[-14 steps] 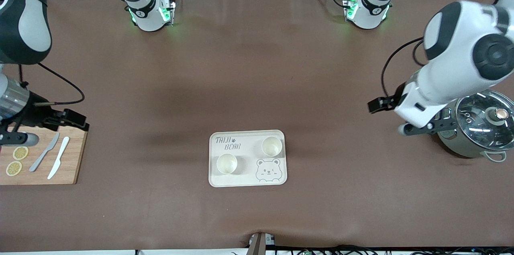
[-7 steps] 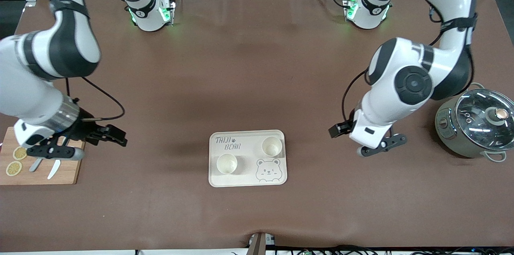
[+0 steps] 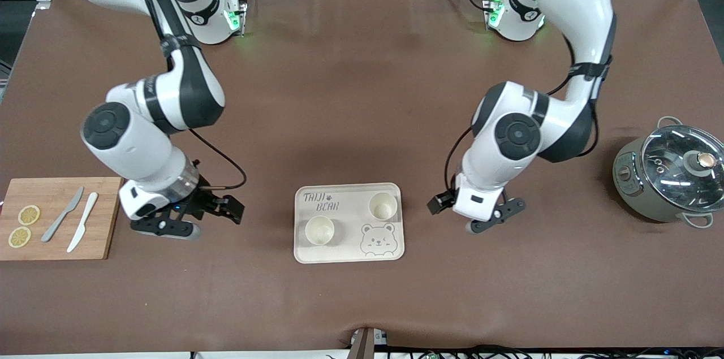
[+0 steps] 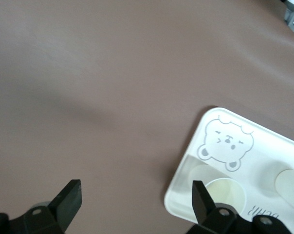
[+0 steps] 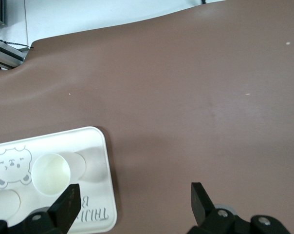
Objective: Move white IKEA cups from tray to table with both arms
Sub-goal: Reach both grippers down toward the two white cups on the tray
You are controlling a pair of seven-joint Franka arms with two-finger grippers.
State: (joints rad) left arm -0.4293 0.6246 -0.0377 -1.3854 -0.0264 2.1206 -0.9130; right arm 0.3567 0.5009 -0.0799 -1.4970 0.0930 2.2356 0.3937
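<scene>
Two small cream-white cups stand on the bear-printed tray [image 3: 349,251]. One cup [image 3: 319,230] is nearer the front camera, toward the right arm's end. The other cup [image 3: 383,206] is farther, toward the left arm's end. My right gripper [image 3: 167,228] is open and empty over bare table between the cutting board and the tray. Its wrist view shows the gripper [image 5: 135,202], the nearer cup [image 5: 50,173] and the tray [image 5: 96,195]. My left gripper [image 3: 495,216] is open and empty over the table beside the tray. Its wrist view shows the gripper [image 4: 136,197] and the farther cup [image 4: 225,192].
A wooden cutting board [image 3: 107,234] with two knives and two lemon slices lies at the right arm's end. A metal pot with a glass lid [image 3: 676,172] stands at the left arm's end.
Both arms have swung in from the table's ends toward the tray. The right gripper left the cutting board; the left gripper left the pot. The cups have not moved.
</scene>
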